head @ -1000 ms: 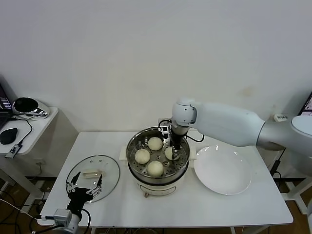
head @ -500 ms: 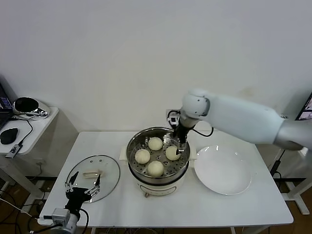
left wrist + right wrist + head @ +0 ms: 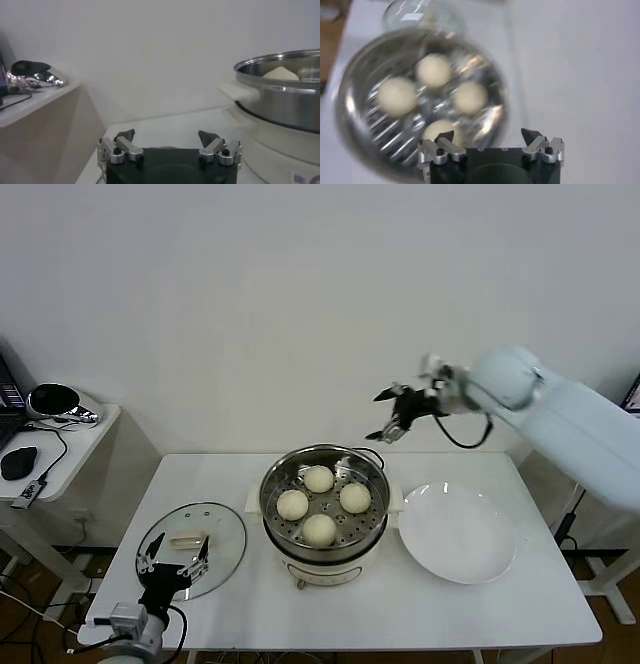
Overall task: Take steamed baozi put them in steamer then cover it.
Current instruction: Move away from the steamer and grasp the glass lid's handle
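The steel steamer (image 3: 324, 536) stands mid-table on its cream pot base and holds several cream-white baozi (image 3: 319, 529). The right wrist view shows them inside the basket (image 3: 397, 96). My right gripper (image 3: 391, 415) is open and empty, raised well above and behind the steamer's right rim. The clear glass cover (image 3: 192, 534) with its cream handle lies flat on the table to the left. My left gripper (image 3: 172, 566) is open and empty, low at the table's front left edge, just in front of the cover. The steamer's side (image 3: 280, 95) shows at the right edge of the left wrist view.
A flat white plate (image 3: 458, 533) lies right of the steamer, bare. A small side table (image 3: 80, 434) with a shiny bowl and cables stands beyond the table's left edge. A white wall is close behind.
My right gripper left the fourth baozi in the steamer, then rose and pulled back to the upper right. The left gripper stayed put.
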`<state>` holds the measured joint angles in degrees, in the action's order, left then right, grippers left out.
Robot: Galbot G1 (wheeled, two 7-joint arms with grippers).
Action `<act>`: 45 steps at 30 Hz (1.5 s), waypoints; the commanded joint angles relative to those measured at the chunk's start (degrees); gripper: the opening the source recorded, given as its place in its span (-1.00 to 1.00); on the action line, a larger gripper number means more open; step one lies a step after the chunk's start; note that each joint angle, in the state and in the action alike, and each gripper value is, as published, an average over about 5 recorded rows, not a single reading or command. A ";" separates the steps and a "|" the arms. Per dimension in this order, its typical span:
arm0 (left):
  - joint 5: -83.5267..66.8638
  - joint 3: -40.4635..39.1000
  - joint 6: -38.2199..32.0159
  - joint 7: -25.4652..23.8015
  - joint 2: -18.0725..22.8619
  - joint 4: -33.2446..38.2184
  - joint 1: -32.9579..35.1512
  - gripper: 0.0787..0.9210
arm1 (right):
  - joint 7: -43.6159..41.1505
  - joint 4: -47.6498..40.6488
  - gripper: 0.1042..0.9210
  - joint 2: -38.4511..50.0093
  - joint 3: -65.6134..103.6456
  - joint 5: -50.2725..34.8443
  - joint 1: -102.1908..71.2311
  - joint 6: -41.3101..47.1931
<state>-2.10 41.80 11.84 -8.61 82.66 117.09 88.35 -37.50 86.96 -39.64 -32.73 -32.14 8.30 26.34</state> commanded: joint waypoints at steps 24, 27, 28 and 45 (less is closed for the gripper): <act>11.88 -0.94 -2.76 1.01 -7.11 -7.51 -10.48 0.77 | 30.34 19.04 0.76 -34.18 85.94 -6.60 -94.66 -28.88; 32.02 -1.44 -8.40 3.93 -7.46 -10.25 -11.70 0.77 | 30.43 19.39 0.76 -35.51 85.37 -4.92 -96.18 -29.39; 39.81 -1.70 -10.62 4.88 -7.64 -11.11 -11.79 0.77 | 30.51 19.51 0.76 -35.67 85.25 -4.79 -96.38 -29.41; 80.27 -8.88 -5.39 18.95 -19.87 -12.46 -2.60 0.77 | 30.38 16.90 0.76 -35.44 83.95 -3.07 -93.89 -29.46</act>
<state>52.65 35.48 2.70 2.51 68.64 105.07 81.68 -7.43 104.80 -72.40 49.46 -36.12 -83.15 -2.00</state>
